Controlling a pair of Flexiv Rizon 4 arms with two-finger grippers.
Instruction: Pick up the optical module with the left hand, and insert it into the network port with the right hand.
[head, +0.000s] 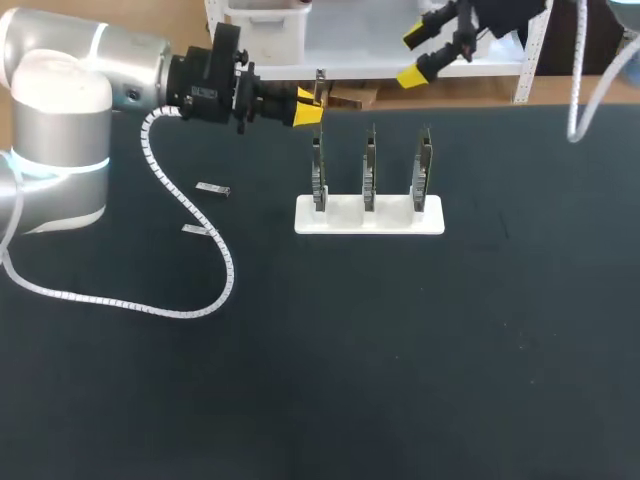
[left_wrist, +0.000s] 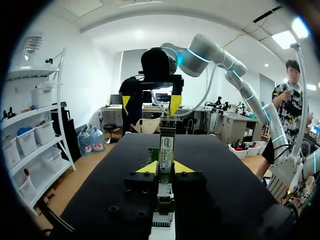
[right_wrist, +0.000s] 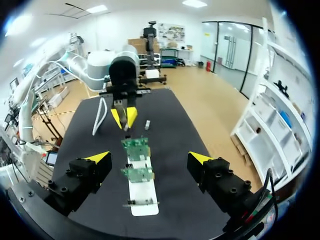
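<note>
holding the optical module (left_wrist: 166, 147) upright in the left gripper (left_wrist: 165, 168), both yellow tips pressed on its sides, raised off the bench (head: 400, 350). below and just ahead of that gripper, three circuit boards (head: 369, 172) standing on edge in a white base (head: 369, 222), lined up one behind another away from the fingers; too small to tell the network port on them. facing it from beyond the far end of the row, the right gripper (head: 415, 55), fingers spread wide with nothing between them, up near the bench's back edge. from the right wrist, same row of boards straight ahead of the spread tips, with the left gripper past its last board. back behind the left gripper and off to its side, two spare modules (head: 212, 188) lying flat on the bench, apart from each other, next to a white spiral cable (head: 230, 268) looping down from the left arm.
</note>
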